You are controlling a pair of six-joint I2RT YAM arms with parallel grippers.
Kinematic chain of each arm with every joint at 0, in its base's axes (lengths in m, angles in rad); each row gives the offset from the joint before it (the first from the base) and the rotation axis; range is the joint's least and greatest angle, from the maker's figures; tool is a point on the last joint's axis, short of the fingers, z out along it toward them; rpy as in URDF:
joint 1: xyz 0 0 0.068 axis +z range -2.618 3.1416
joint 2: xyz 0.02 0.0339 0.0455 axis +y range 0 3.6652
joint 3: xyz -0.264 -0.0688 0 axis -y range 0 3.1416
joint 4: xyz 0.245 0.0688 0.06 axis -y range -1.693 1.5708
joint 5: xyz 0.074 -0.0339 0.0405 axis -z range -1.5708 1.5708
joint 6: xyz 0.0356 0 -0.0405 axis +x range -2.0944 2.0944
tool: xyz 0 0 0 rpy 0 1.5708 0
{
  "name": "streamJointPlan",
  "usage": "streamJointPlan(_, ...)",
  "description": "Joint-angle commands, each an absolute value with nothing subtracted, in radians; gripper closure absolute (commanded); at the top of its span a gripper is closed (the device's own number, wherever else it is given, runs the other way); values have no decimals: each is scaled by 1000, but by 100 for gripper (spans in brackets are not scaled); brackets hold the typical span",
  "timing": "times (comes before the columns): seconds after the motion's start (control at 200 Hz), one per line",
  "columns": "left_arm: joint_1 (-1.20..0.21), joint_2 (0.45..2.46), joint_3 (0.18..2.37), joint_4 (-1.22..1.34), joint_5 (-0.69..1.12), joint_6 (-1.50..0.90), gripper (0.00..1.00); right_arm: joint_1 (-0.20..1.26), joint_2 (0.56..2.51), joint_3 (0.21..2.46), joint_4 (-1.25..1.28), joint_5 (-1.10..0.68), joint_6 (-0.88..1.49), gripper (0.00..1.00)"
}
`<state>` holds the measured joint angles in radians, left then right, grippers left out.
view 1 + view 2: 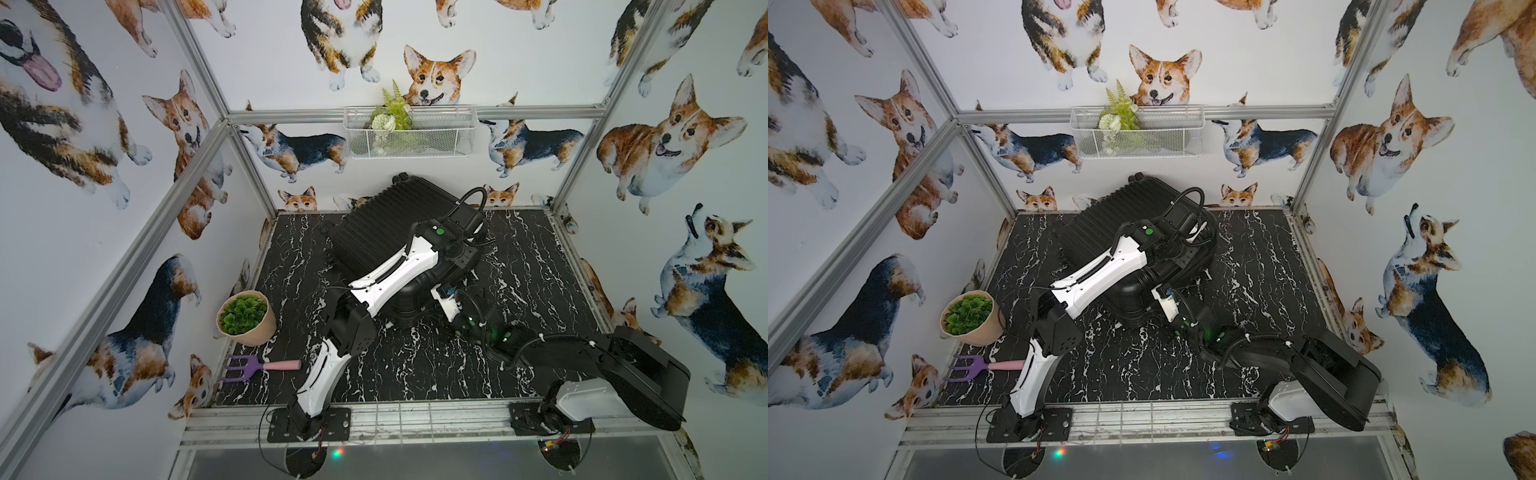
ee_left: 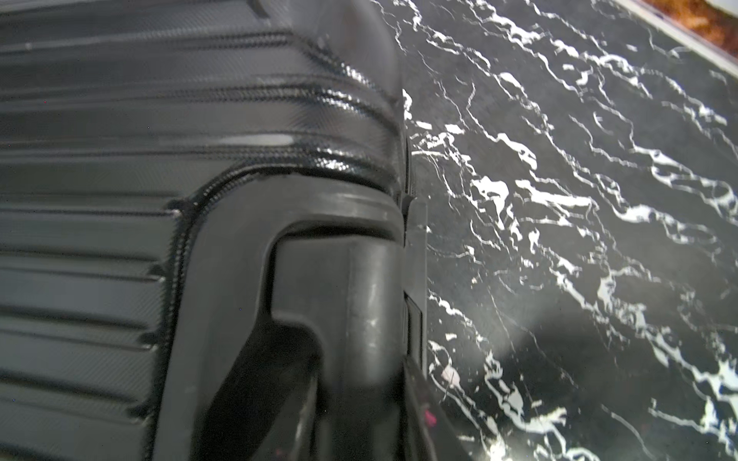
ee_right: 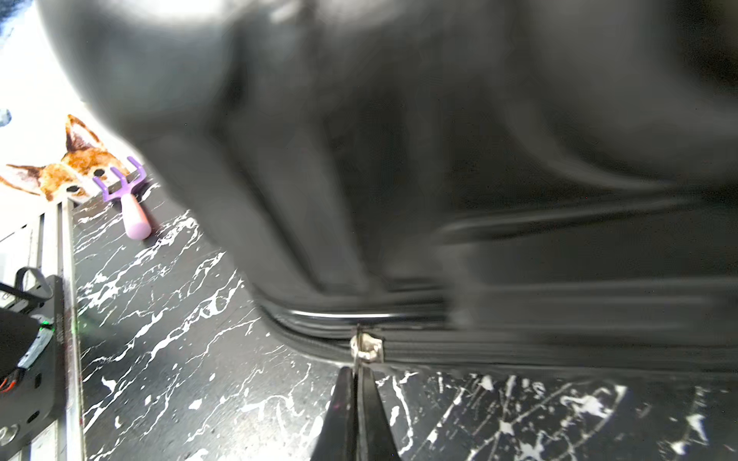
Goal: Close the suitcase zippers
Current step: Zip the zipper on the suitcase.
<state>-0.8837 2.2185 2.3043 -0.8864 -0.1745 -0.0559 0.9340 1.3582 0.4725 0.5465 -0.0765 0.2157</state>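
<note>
The black ribbed suitcase lies flat and skewed at the back of the table, its two halves together. My left gripper reaches over the shell to the far right corner. Its fingers stand on either side of the moulded black handle and hold it. My right gripper is down at the near right edge. It is shut on the thin pull of the silver zipper slider, which sits on the black zipper track just above the table.
A potted green plant and a purple garden fork with a pink handle lie at the left of the black marble table. A white wire basket hangs on the back wall. Metal frame posts border the table.
</note>
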Motion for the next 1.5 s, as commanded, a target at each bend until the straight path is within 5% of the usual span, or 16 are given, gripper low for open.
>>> streamJointPlan(0.0, -875, 2249, 2353, -662, -263, -217, 97, 960, 1358, 492, 639, -173, 210, 100)
streamJointPlan(0.37, -874, 2275, 2354, -553, -310, -324, 98, 987, 1376, 526, 598, -191, 210, 100)
streamJointPlan(0.455, -874, 2267, 2359, -556, -293, -304, 81, 989, 1367, 520, 580, -101, 216, 100)
streamJointPlan(0.585, -874, 2221, 2360, -593, -282, -227, 43, 988, 1321, 489, 528, 34, 206, 100)
streamJointPlan(0.721, -871, 2154, 2357, -659, -265, -147, 26, 969, 1292, 470, 455, 118, 210, 100)
streamJointPlan(0.996, -802, 1981, 2276, -801, -253, -62, 19, 869, 1207, 406, 401, 173, 261, 100)
streamJointPlan(1.496, -397, 1631, 1808, -850, -151, -106, 19, 665, 1127, 440, 199, 264, 285, 100)
